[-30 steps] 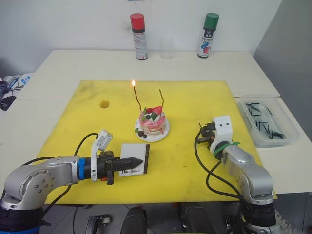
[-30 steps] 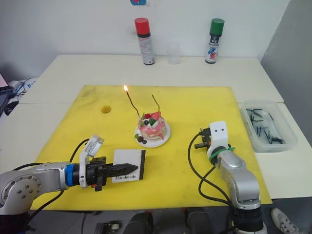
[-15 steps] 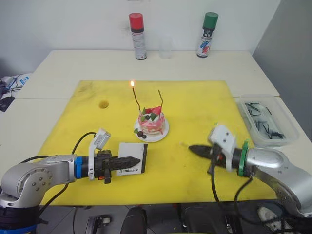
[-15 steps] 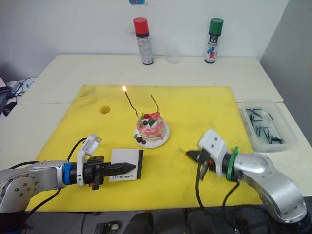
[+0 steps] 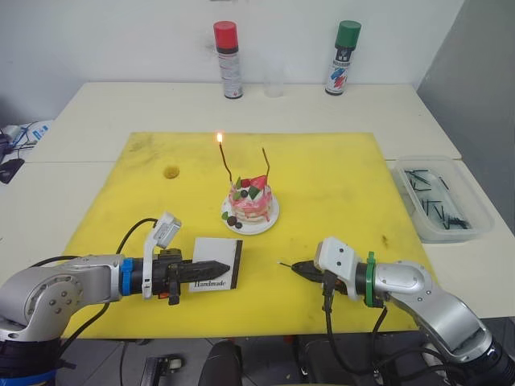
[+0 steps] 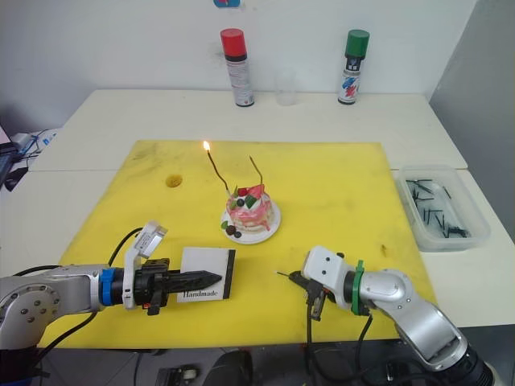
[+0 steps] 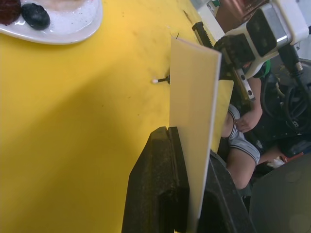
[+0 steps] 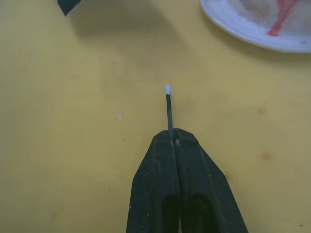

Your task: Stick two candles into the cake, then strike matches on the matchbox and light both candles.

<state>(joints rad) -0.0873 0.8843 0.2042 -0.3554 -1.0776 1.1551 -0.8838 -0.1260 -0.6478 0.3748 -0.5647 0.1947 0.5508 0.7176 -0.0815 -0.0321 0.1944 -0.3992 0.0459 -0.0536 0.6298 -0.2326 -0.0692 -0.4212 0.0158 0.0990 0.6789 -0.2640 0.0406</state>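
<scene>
The small round pink-and-white cake [image 5: 251, 199] on its white plate sits mid yellow surface [image 5: 346, 177] with 2 thin wavy red-brown candles [image 5: 266, 166] stuck in; 1 is lit, 1 is not. The flat white matchbox [image 5: 217, 263] is clamped on edge in the left gripper [image 5: 211, 267]. A short dark white-tipped match [image 8: 168, 109] is pinched in the right gripper [image 5: 299, 268], near the box. Striking is judged next: the tip must be drawn along the dark strip.

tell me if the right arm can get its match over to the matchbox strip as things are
Probably yes. The right pincer holds a match pointing toward the matchbox, which the left pincer holds with its dark strip facing that way. Only bare yellow mat lies between them.
</scene>
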